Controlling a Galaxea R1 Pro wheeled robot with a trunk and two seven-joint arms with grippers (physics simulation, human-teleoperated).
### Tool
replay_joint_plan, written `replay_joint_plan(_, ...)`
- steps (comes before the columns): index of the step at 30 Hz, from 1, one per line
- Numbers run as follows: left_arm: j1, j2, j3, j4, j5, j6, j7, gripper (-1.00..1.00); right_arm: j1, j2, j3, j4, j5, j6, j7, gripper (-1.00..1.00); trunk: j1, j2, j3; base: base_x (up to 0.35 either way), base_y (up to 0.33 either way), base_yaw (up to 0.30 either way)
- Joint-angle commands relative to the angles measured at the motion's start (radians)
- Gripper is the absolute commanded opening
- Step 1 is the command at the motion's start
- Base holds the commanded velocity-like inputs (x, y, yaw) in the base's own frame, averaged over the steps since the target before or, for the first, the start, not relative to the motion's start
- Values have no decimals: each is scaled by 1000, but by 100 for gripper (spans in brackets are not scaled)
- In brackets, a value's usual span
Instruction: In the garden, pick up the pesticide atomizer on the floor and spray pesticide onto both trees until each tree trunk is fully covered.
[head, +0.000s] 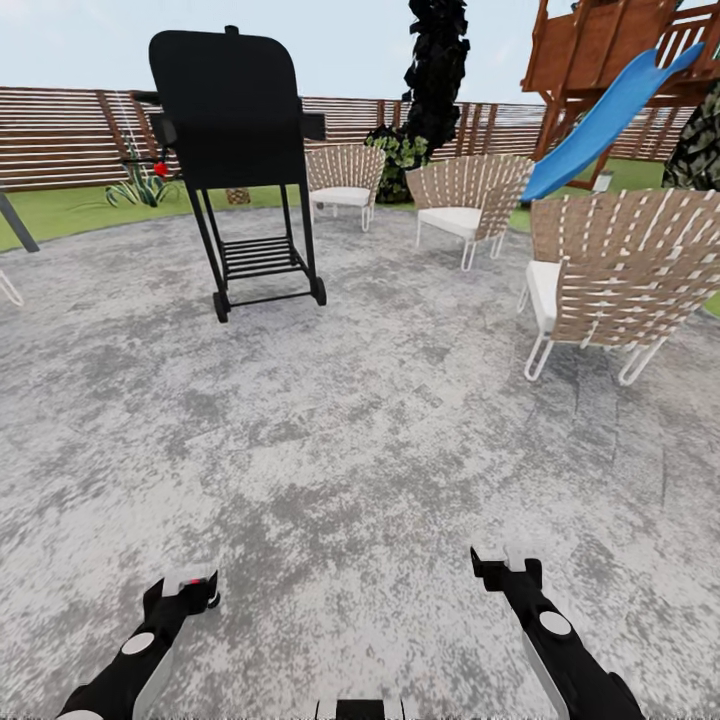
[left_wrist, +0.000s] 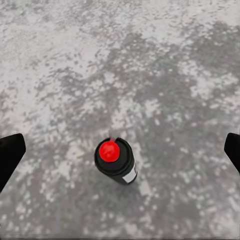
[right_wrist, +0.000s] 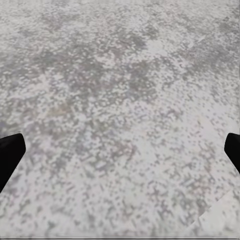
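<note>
The pesticide atomizer (left_wrist: 118, 167), a dark bottle with a red tip and a white patch, stands on the grey patio (left_wrist: 165, 65) with its tip facing the left wrist camera. My left gripper (left_wrist: 125, 144) hovers over it, open, its dark fingers (left_wrist: 11, 156) far out to either side and apart from the bottle. In the head view the red tip (head: 211, 580) peeks out beside the left gripper (head: 190, 588). My right gripper (head: 505, 565) (right_wrist: 125, 144) is open over bare paving. A tall tree with dark ragged foliage (head: 437, 70) rises beyond the chairs, its trunk hidden by a bush.
A black grill (head: 235, 150) stands ahead on the left. Three woven chairs (head: 345, 180) (head: 465, 205) (head: 610, 285) curve round ahead and to the right. Behind them are a playhouse with a blue slide (head: 600, 120), the lawn (head: 70, 210) and the slat fence (head: 60, 135).
</note>
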Motion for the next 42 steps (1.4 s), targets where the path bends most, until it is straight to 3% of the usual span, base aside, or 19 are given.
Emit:
replay_joint_plan(1, -1, 0, 1, 1, -1, -3, 2, 100, 0, 0, 0, 0, 1, -3, 0, 100, 0, -1, -5, 0, 0, 0)
replay_joint_plan(20, -1, 0, -1, 7, -2, -32, 2, 100, 0, 0, 1, 2, 2, -3, 0, 100, 9, -5, -79, 0, 0, 0)
replay_joint_plan(36, -1, -1, -1, 8, -2, -37, 2, 100, 0, 0, 1, 2, 0, -5, 0, 100, 16, -9, -160, 0, 0, 0)
replay_joint_plan(42, -2, -4, 4, -7, -8, -38, 2, 100, -2, -1, -1, -15, 2, -7, -1, 100, 16, -9, -161, 0, 0, 0)
